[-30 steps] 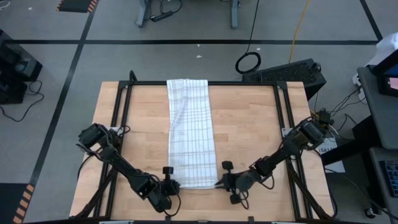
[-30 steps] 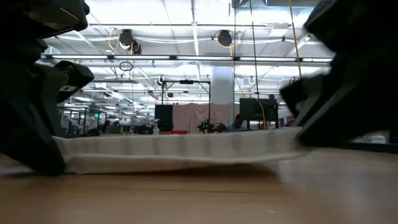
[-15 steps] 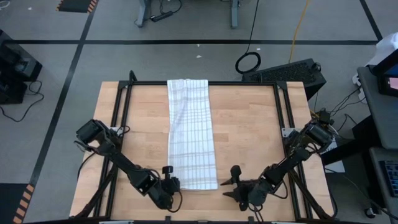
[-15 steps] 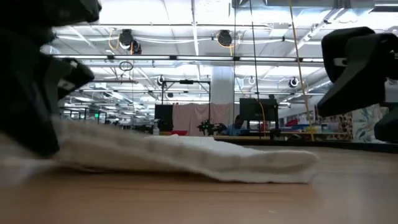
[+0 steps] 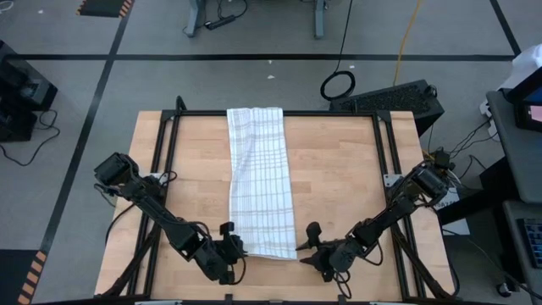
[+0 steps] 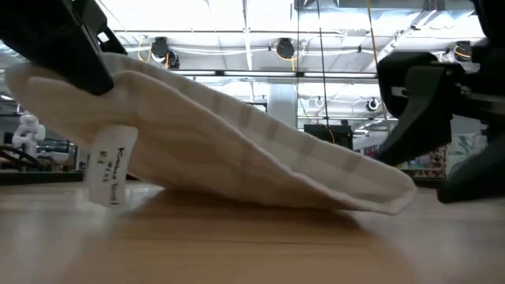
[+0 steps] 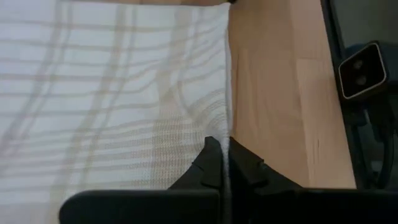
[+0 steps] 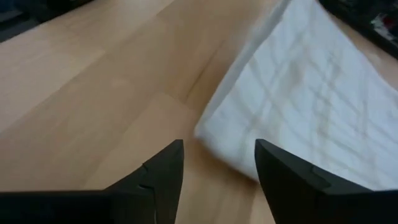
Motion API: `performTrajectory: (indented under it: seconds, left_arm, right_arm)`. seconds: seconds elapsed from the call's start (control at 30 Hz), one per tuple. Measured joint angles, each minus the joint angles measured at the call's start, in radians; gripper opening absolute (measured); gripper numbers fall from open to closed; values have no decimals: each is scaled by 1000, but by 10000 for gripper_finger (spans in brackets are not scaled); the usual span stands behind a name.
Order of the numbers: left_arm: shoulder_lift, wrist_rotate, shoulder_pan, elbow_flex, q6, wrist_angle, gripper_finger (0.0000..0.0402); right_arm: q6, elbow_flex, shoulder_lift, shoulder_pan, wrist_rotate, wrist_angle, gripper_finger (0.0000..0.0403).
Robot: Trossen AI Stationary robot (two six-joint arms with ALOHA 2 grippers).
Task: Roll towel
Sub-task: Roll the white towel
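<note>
1. Across the middle of the wooden table (image 5: 339,169), the towel (image 5: 258,178) lies as a long folded strip. Its long axis runs from the far edge of the table to the near edge, where both arms work.
2. Bare tabletop lies open on both sides of the strip. The black frame rails (image 5: 165,152) run well apart from it at left and right.
3. At the near end, the left gripper (image 5: 230,251) is clenched on the towel's left corner and holds it raised. In the low view, the towel (image 6: 237,150) slopes from that raised corner down to the right corner, which rests on the table. A small white label (image 6: 110,166) hangs under the raised side.
4. The right gripper (image 5: 312,252) sits just beside the near right corner, apart from it, with fingers parted and nothing held. In the right wrist view that corner (image 8: 214,134) lies directly ahead, between the fingers (image 8: 165,171).
5. Judgement: the right gripper must advance toward the strip to take that corner. Rolling then proceeds along the long axis toward the far edge.
</note>
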Motion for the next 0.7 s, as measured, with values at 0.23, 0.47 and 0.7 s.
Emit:
performTrajectory:
  seconds: [0.23,0.47,0.7]
  left_arm:
    - [1,-36,0,0,-10,19,4]
    - [0,-65,1,1,-63,30,4]
    - [0,-86,-1,1,-87,30,4]
  right_arm:
    - [-33,30,83,3,44,51,212]
    - [-60,81,106,4,131,37,207]
    - [81,84,106,-1,133,-26,176]
